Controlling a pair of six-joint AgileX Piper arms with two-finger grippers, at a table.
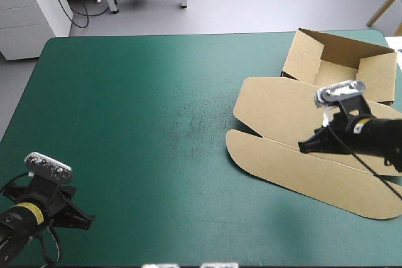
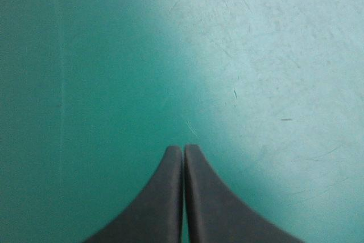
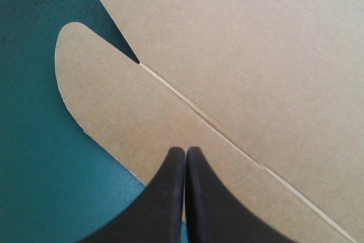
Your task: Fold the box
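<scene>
We find the brown box (image 1: 276, 101) on the right half of the teal-green bench (image 1: 144, 123). Its tray walls stand raised toward the far right corner, and its flat panels with rounded corners lie spread toward the near side. The right claw (image 3: 185, 151) hovers over the nearest flat panel, close to that panel's edge, with its black fingers pressed together and gripping nothing. The left claw (image 2: 183, 149) is at the near left corner, well apart from the box, over bare cover. It is likewise closed and empty.
</scene>
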